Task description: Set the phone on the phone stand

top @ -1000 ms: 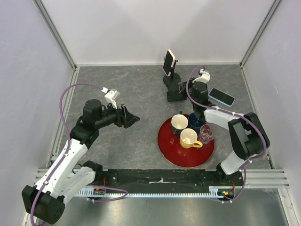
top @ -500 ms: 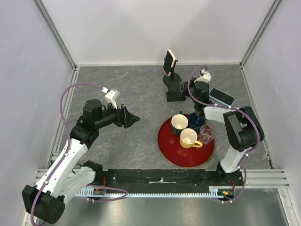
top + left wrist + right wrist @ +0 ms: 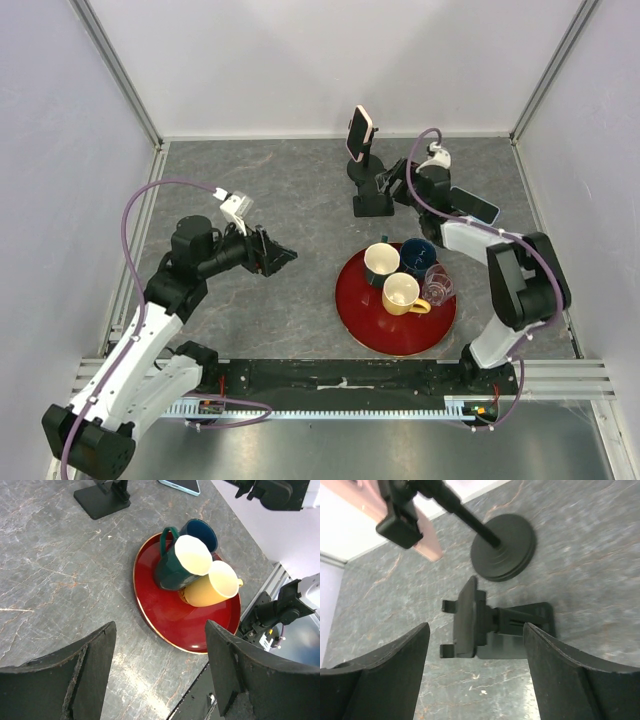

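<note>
Looking from above, the right gripper (image 3: 388, 182) hangs spread and empty just beside the bare phone stand (image 3: 372, 203) near the desk's far edge. The blue phone (image 3: 480, 209) lies flat towards the far right corner, partly under that arm, so a careless swing could sweep it away or tip the stand. The left gripper (image 3: 278, 258), also spread and empty, hovers over the desk's left half.

Left wrist view: the red tray (image 3: 138, 600) of mugs (image 3: 192, 555) sits ahead, open to a bump if that arm joins in.

Right wrist view: a pink phone (image 3: 427, 537) on its round-based stand (image 3: 503, 541) sits just beyond the bare one, and a wide approach could knock it.
</note>
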Motion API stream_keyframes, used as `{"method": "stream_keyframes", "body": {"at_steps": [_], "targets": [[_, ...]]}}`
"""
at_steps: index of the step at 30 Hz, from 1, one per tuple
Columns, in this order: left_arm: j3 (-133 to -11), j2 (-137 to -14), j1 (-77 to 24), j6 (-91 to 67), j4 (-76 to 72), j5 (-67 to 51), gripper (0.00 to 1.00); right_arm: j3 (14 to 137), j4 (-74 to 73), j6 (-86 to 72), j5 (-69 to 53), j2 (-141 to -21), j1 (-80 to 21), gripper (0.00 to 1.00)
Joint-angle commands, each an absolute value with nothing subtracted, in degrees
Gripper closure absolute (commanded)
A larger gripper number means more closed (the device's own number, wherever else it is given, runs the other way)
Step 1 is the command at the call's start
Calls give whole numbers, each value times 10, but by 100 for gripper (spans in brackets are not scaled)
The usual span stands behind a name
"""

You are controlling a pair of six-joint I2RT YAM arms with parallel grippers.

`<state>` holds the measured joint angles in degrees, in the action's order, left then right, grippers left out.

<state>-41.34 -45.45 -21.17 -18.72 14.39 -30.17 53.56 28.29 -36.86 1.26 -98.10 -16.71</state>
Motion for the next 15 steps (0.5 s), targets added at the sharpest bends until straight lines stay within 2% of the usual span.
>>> {"method": "stream_keyframes", "body": {"at_steps": [1,5,11,15], "targets": [[-411,-432,-228,-164,134,-306,22,567,174,-321,21,-889,-124,15],[-410,-411,-249,-166,133,-307,22,572,99,-297,39,-843,-50,2],[-405,-382,-282,-169,131,-308,21,624,24,-294,-23,-894,95,2],[-403,-367,-309,-170,132,-301,21,696,-44,-260,-10,-984,134,2]]}}
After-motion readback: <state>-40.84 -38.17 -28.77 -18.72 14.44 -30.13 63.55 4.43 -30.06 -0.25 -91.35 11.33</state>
